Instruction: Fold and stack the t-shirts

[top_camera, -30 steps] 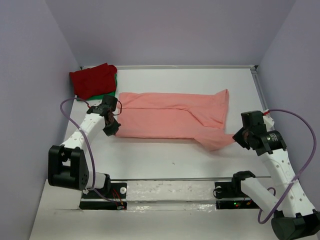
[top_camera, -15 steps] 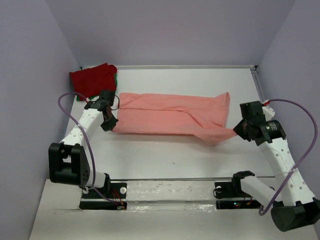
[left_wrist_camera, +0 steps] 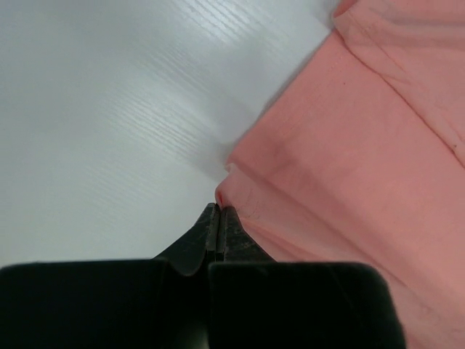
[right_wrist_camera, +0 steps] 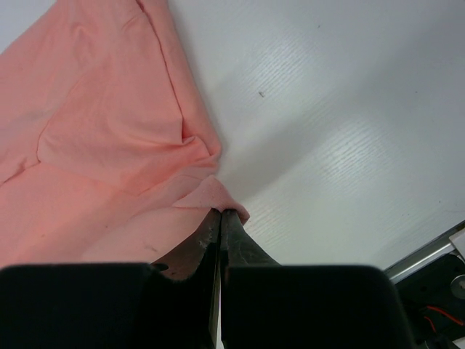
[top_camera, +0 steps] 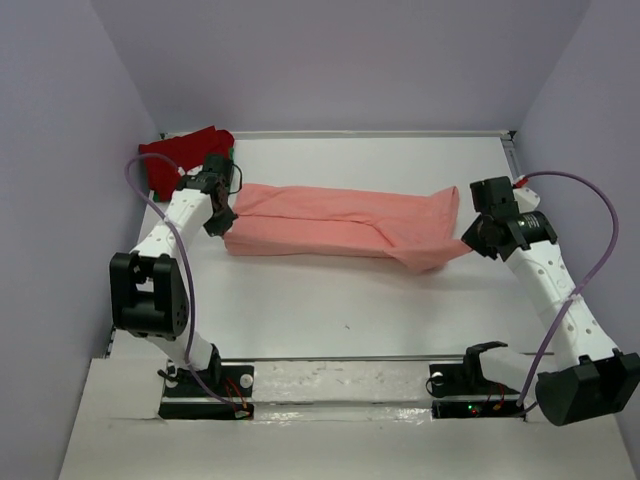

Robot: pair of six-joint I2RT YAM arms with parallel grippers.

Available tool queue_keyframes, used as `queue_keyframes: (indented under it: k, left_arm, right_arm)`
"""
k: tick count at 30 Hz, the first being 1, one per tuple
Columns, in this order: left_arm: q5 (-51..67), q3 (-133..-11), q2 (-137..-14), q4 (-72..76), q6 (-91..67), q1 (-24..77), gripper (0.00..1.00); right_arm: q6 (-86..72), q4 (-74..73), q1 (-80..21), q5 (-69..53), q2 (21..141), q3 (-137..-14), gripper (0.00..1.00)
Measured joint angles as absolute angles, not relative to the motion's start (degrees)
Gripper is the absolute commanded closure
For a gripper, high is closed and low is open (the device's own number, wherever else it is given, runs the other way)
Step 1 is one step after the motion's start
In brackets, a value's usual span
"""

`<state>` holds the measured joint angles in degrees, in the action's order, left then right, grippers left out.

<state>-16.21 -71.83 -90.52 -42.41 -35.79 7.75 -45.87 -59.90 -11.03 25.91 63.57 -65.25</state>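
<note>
Your left gripper (top_camera: 219, 224) is pinched tight on the left near corner of the salmon-pink t-shirt (top_camera: 340, 222). Your right gripper (top_camera: 468, 246) is clamped the same way on the right near corner. The shirt runs as a long band, left to right, across the table (top_camera: 350, 310). Dark red t-shirt (top_camera: 178, 160): far left corner, just beyond your left gripper.

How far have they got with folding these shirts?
Done: the dark red shirt looks folded in the far left corner. In hand: the left gripper and right gripper are each shut on an end of the salmon-pink shirt, a long half-folded strip. Still to do: fold it into a pad and stack it there.
</note>
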Motion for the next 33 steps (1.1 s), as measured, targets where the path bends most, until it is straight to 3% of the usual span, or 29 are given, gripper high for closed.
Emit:
queue_keyframes:
  k: [14,33]
  left_arm:
    - [-18.22,-81.60,-96.20,-43.66,-33.89,7.77,1.00]
    - [-19.20,-91.90,-105.82,-44.40,-31.90,7.90,1.00]
  right_arm:
    - [-39.79,-56.40,-2.17,24.27,65.21,-68.01,1.00]
    - [-32.21,-48.99,-1.52,18.83,74.39,-68.27,1.00]
